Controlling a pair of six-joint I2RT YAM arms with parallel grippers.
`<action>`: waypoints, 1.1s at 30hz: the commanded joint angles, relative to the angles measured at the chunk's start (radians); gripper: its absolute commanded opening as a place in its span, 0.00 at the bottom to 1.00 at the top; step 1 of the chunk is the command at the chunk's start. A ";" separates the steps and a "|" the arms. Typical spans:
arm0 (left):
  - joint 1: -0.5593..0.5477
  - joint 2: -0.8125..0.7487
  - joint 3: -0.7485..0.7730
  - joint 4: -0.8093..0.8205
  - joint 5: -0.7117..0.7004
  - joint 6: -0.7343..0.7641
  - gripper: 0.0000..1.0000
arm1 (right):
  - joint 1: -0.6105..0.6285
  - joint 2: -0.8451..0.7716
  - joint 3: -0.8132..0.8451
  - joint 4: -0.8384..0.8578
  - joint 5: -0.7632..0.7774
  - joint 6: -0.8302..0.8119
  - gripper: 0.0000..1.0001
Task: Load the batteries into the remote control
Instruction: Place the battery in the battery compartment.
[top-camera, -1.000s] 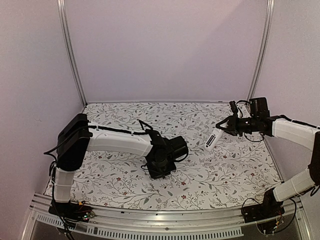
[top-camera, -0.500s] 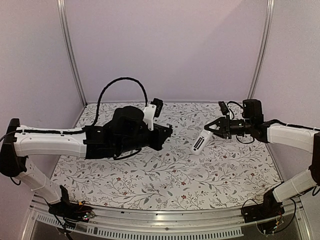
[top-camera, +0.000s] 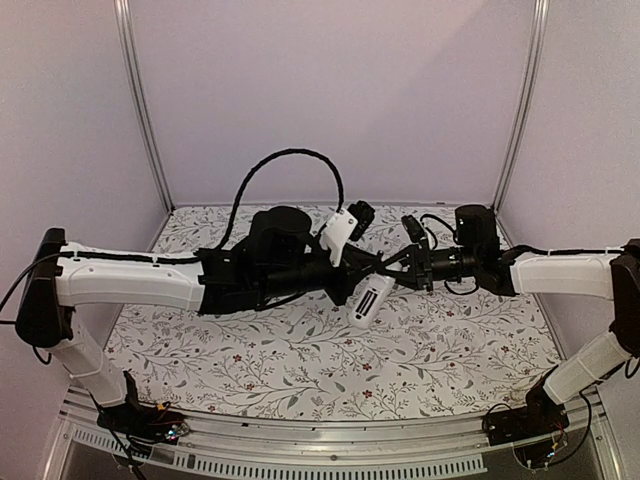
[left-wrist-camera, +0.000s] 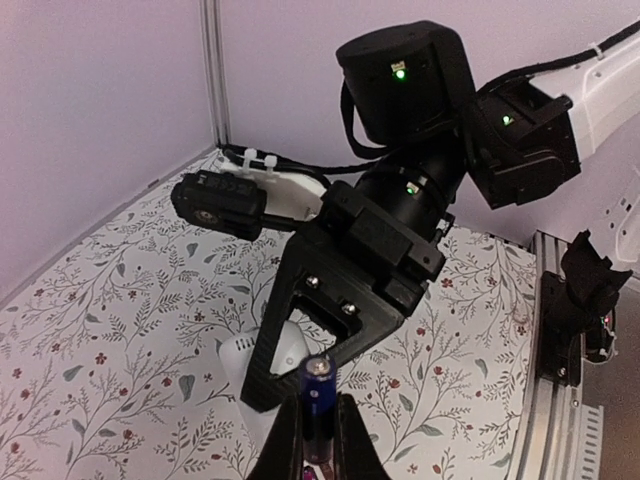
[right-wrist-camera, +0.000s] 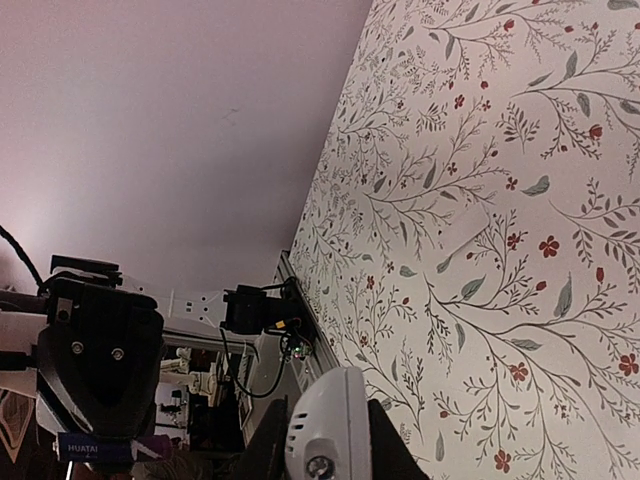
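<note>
My right gripper (top-camera: 393, 272) is shut on one end of the white remote control (top-camera: 369, 298) and holds it above the middle of the mat, its free end slanting down and to the left. The right wrist view shows the remote's rounded end (right-wrist-camera: 325, 420) between the fingers. My left gripper (top-camera: 358, 268) is shut on a dark blue battery (left-wrist-camera: 318, 395), which stands up between the fingertips. The battery's tip is just short of the right gripper's black frame (left-wrist-camera: 340, 290), with the remote (left-wrist-camera: 287, 350) behind it. The second battery is out of view.
The floral mat (top-camera: 300, 350) covers the table. A pale flat rectangular piece (right-wrist-camera: 462, 228) lies on it. Metal posts (top-camera: 140, 100) stand at the back corners and a rail (top-camera: 300, 440) runs along the near edge. A cable (top-camera: 290, 160) loops above the left arm.
The left arm rose from the mat near the middle and reached right to the centre. The right arm carried the remote leftwards. The two grippers now meet.
</note>
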 joint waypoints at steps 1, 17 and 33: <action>-0.012 0.021 0.028 -0.021 0.033 0.044 0.00 | 0.011 0.022 0.029 0.114 0.009 0.089 0.00; -0.021 0.039 -0.005 -0.063 -0.021 0.000 0.00 | 0.011 0.018 0.055 0.141 0.003 0.132 0.00; -0.021 0.019 -0.053 -0.105 -0.062 -0.031 0.00 | 0.009 0.027 0.083 0.140 0.000 0.133 0.00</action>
